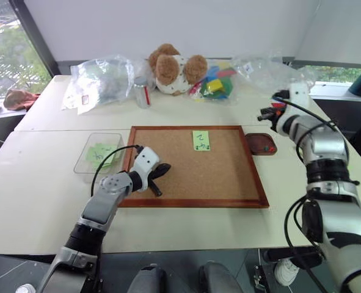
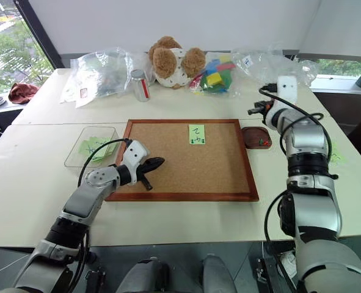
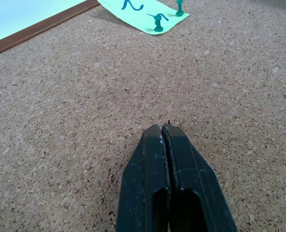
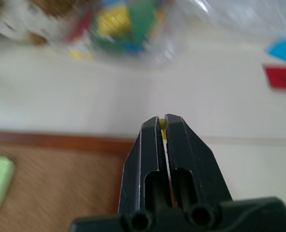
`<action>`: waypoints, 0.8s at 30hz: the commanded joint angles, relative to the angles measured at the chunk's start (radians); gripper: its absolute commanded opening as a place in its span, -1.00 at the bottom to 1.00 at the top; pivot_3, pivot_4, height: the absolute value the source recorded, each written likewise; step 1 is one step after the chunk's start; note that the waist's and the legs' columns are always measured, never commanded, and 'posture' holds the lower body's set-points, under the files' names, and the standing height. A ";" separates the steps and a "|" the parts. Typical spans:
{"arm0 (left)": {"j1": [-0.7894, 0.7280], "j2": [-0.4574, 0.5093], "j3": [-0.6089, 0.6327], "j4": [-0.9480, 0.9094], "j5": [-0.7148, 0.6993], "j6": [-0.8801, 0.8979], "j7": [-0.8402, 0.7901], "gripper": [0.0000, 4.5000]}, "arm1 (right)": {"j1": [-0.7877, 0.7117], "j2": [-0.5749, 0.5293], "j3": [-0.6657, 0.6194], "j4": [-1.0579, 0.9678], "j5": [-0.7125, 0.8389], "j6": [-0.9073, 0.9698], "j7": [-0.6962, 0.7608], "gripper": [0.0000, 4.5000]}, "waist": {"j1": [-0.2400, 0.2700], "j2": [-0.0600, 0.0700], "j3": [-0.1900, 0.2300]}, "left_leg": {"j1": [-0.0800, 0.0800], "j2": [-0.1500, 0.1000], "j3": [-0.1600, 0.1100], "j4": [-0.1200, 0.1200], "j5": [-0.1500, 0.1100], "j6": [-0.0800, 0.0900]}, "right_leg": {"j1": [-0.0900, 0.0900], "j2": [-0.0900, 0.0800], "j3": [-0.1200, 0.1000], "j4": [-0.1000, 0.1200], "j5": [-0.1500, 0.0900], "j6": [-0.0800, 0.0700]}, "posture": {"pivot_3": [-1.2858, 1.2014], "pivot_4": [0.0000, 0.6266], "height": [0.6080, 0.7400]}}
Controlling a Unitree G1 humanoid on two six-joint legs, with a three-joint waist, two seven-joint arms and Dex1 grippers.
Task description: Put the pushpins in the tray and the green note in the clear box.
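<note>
The green note point(image 1: 201, 140) lies at the far edge of the cork board point(image 1: 192, 174), held there by two green pushpins point(image 3: 157, 23). The dark tray point(image 1: 253, 139) sits just off the board's far right corner with a few pushpins point(image 1: 267, 148) in it. The clear box point(image 1: 81, 163), left of the board, holds green notes. My left gripper point(image 1: 159, 177) is shut and empty, low over the board's near left part. My right gripper point(image 1: 267, 113) hovers just beyond the tray, shut on a small yellow pushpin point(image 4: 162, 123).
A teddy bear point(image 1: 171, 67), a can point(image 1: 142, 93), clear plastic bags point(image 1: 104, 79) and a bag of coloured blocks point(image 1: 215, 82) line the table's far side. Blue and red paper pieces point(image 4: 283, 72) lie on the table beyond the tray.
</note>
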 commanded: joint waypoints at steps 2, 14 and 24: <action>0.020 0.001 -0.021 0.037 0.022 0.009 -0.010 -1.00 | 0.038 -0.012 -0.020 -0.034 0.028 0.007 0.013 -0.97 | 0.000 0.000 0.000 | 0.002 0.000 0.000 0.000 0.000 0.001 | 0.002 0.000 0.000 0.000 0.000 0.000 | 0.03 -0.52 1.00; 0.025 0.001 -0.017 0.041 0.022 0.002 -0.013 -1.00 | 0.068 0.001 -0.010 0.027 0.045 0.000 0.017 -0.97 | 0.003 0.000 0.000 | 0.003 0.000 0.000 0.000 -0.001 0.001 | 0.004 0.000 0.000 -0.001 0.000 0.000 | 0.03 -0.52 1.00; 0.021 -0.003 -0.013 0.044 0.024 0.003 -0.009 -1.00 | 0.077 -0.002 -0.004 0.033 0.044 -0.002 0.013 -0.18 | 0.003 0.000 0.000 | 0.004 0.000 0.000 0.000 -0.001 0.001 | 0.004 0.000 0.000 -0.001 0.000 0.000 | 0.03 -0.52 1.00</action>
